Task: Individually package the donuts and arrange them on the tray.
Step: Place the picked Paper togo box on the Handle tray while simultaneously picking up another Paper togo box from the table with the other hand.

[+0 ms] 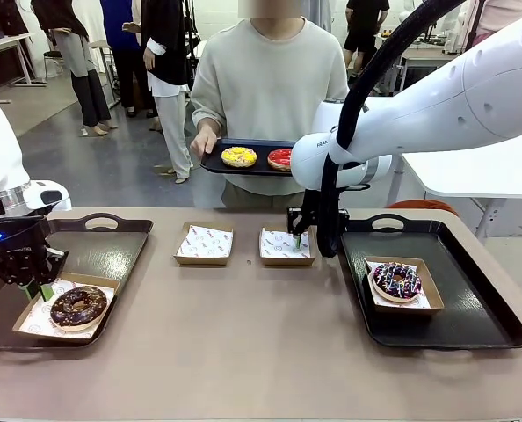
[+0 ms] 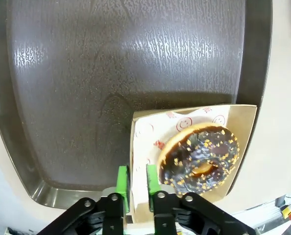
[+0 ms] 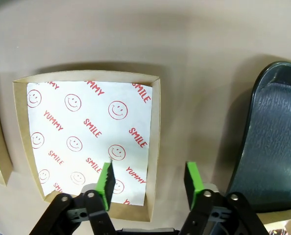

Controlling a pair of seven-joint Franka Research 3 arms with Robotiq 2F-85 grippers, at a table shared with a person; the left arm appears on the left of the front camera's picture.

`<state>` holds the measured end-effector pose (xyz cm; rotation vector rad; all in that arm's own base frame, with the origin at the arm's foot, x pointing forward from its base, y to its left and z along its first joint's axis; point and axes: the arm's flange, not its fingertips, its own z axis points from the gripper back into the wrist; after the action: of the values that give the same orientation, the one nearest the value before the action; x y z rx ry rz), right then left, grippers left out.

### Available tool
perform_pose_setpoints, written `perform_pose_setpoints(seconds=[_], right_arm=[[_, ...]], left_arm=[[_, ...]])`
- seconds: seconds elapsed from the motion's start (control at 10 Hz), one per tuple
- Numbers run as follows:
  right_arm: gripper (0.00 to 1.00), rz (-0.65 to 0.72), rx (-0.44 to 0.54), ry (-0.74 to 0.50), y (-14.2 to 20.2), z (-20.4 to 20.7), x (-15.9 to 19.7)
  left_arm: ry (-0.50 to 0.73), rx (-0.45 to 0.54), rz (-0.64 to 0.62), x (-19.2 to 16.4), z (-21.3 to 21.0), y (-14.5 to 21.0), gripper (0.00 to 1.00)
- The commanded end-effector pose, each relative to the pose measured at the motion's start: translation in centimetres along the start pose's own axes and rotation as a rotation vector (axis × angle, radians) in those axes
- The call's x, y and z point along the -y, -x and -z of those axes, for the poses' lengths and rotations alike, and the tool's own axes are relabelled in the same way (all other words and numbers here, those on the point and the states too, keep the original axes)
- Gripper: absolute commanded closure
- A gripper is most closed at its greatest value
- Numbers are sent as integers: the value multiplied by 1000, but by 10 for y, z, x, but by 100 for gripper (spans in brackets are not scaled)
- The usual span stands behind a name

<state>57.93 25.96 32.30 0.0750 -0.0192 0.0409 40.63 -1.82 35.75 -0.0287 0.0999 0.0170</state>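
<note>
Tan desk [image 1: 243,360], smooth top. Dark tray [image 1: 112,251] directly beneath left gripper [image 1: 41,288], handle on the rim beyond it. Second dark tray [image 1: 472,321] just to the right of right gripper [image 1: 296,239], apart from it. Shallow cardboard box [image 1: 285,247] lined with printed white paper under right gripper, one side wall between the fingers. Matching box [image 1: 205,243] just to the left, not touching the first, between the two grippers.

chocolate donut [image 1: 78,306]: boxed, left tray [image 1: 112,225] | sprinkled purple donut [image 1: 396,280]: boxed, right tray [image 1: 472,290] | yellow donut [image 1: 239,156], red donut [image 1: 281,159]: held tray [image 1: 213,164]
</note>
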Motion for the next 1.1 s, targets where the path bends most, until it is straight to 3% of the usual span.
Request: perform_pose_setpoints(seconds=[0.0,0.1,0.2,0.3,0.5,1.0], right_arm=[[64,22,9,-8,3,3,0],[100,24,11,-7,3,3,1],[100,27,12,-7,3,3,1],[100,31,10,-7,3,3,1],[100,34,7,-7,2,2,2],[100,43,27,-16,5,-9,-1]], left_arm=[[-29,12,-7,0,0,1,0],[-27,10,-8,0,0,1,0],[-25,10,-10,0,-1,2,0],[-23,9,-10,-1,-2,2,17],[-20,6,-12,-2,-3,2,0],[55,1,-2,-6,-12,6,0]])
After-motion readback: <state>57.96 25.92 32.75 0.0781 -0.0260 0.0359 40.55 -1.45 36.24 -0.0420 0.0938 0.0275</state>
